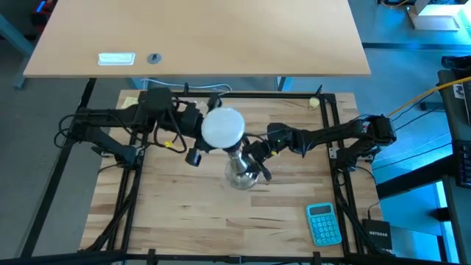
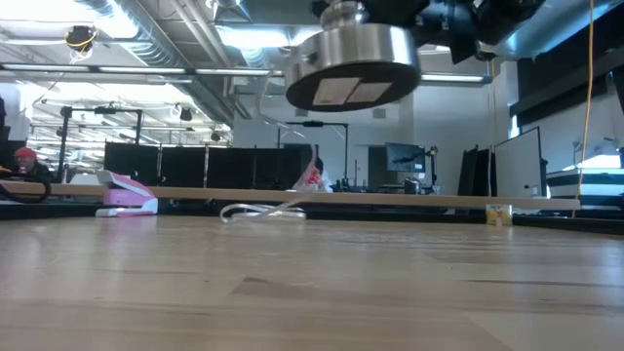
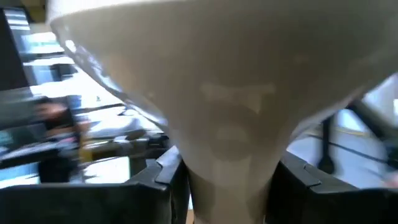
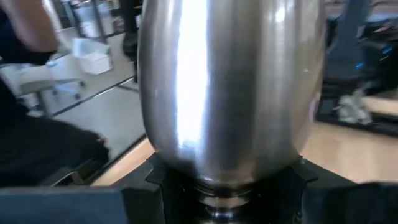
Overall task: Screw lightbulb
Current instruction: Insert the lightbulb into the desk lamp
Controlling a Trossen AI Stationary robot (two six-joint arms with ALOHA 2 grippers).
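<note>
Socket stand [image 2: 351, 63]: up off the table, right gripper [image 1: 257, 156] jaws clamped on its neck
Lightbulb [image 1: 222, 126]: directly above it, left gripper [image 1: 197, 140] jaws clamped on its neck

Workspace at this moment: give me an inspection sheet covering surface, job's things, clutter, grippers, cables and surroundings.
Surface: pale wooden table, bare in front.
Job's things: white lightbulb held at its neck, above and beside the metal socket stand; the stand is lifted off the table in the low view.
Clutter: blue calculator at the front right; small yellow item at the back edge.
Grippers: left gripper shut on the lightbulb's neck; right gripper shut on the socket stand.
Cables: black leads run along the left frame; a yellow cable beyond the right arm.
Surroundings: second table behind; a person far off.
</note>
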